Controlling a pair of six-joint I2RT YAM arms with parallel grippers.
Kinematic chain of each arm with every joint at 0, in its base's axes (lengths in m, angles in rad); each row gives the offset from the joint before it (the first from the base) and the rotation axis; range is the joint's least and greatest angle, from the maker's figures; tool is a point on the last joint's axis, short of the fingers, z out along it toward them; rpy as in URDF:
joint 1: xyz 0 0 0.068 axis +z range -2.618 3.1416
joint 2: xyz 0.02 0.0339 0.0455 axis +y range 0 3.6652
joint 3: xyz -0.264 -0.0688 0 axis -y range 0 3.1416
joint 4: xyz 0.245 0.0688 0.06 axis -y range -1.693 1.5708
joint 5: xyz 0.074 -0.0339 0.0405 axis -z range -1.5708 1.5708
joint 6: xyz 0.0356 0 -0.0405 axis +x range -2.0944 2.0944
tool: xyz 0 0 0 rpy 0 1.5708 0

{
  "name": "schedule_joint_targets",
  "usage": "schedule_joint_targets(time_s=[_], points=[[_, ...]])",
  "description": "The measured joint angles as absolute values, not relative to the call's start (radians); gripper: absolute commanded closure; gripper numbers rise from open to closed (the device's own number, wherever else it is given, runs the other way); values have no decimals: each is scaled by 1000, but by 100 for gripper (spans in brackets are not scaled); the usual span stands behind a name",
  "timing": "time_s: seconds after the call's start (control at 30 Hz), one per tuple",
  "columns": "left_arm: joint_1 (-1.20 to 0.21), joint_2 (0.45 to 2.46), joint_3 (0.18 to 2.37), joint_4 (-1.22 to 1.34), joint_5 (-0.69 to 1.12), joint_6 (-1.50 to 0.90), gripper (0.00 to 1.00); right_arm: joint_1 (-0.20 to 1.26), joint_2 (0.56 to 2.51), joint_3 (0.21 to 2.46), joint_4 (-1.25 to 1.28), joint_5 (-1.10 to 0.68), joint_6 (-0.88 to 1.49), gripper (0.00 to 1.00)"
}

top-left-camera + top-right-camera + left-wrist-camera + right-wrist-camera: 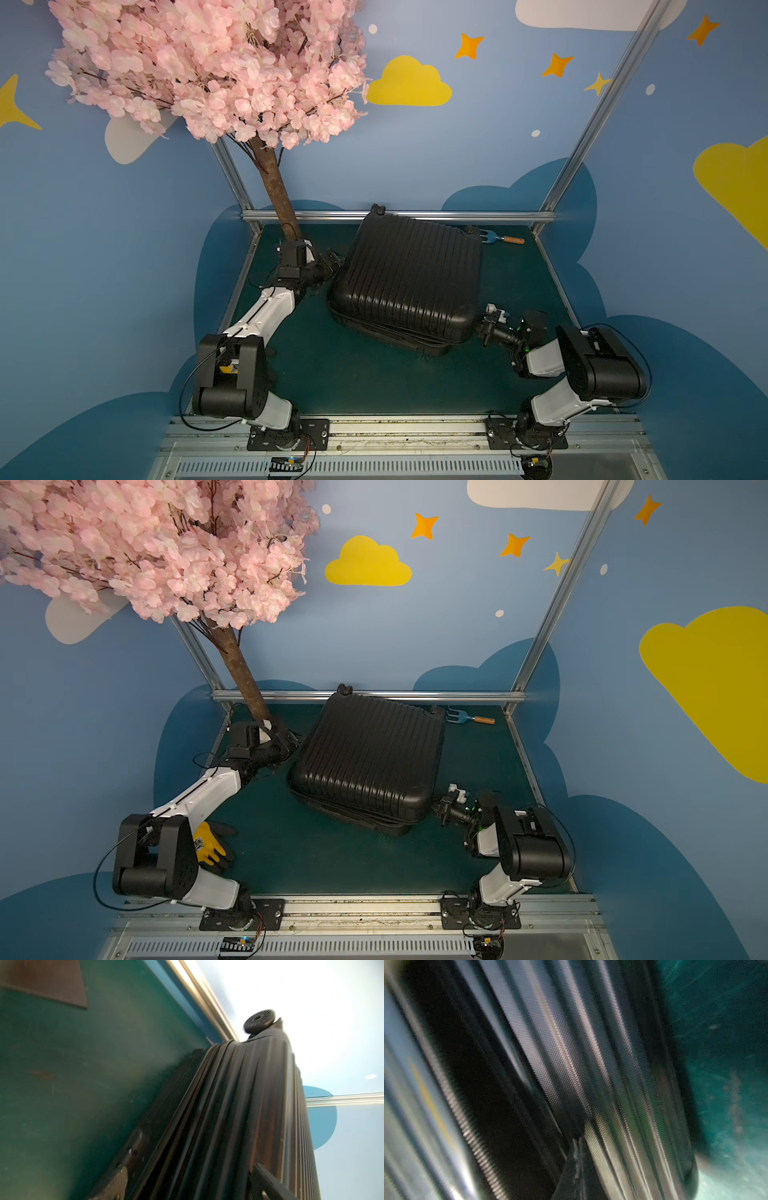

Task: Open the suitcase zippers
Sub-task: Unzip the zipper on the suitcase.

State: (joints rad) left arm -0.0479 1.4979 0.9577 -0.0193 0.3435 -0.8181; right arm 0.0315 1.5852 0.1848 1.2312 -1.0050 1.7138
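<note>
**A:** The large black ribbed hard-shell suitcase (409, 278) lies flat and skewed on the green-matted tabletop (374, 382). Its wheeled end is against the far edge and one rounded corner points at the near right.

**B:** How far along are we?

**A:** Not far, I'd say. The lid is down, one shell on top of the other. Along the near side, in both top views, the upper shell looks a touch offset from the lower. In the right wrist view the thin dark toothed zip track (473, 1136) runs beside a dark gap. My guess is that stretch is undone, though the blur makes it uncertain. The rest of the zippers, round the other sides, look like work left to do.

**B:** And the grippers?

**A:** The right gripper (482, 330) is at that near right corner with its jaws fully closed. Its fingertips (577, 1157) are pressed together right at the seam, but I can't tell whether a pull is pinched between them. The left gripper (334, 259) is spread wide against the suitcase's left side, towards the far left corner. Its fingers (270, 1180) frame the ribbed wall and hold nothing, and I can't make out whether they touch it.
</note>
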Motion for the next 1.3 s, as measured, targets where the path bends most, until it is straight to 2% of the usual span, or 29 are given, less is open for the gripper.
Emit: schedule_joint_targets(time_s=[0.17,0.27,0.47,0.6,0.87,1.03,1.3], points=[[-49,1465,920,-37,344,-831,8,46,1491,187,1183,-1004,1763,100],[-49,1427,905,-44,351,-841,8,50,1347,228,1074,-1039,1720,100],[-50,1366,900,-45,348,-840,7,54,1007,411,464,-1011,1462,100],[-57,1331,900,-72,336,-833,1,53,888,436,241,-962,1385,100],[-88,1108,960,-282,118,-736,0,48,1050,625,158,-921,1343,100],[-110,1015,972,-339,13,-717,0,41,1231,850,244,-921,1350,100],[-142,1026,938,-394,4,-722,0,11,1585,1345,261,-892,1330,100]])
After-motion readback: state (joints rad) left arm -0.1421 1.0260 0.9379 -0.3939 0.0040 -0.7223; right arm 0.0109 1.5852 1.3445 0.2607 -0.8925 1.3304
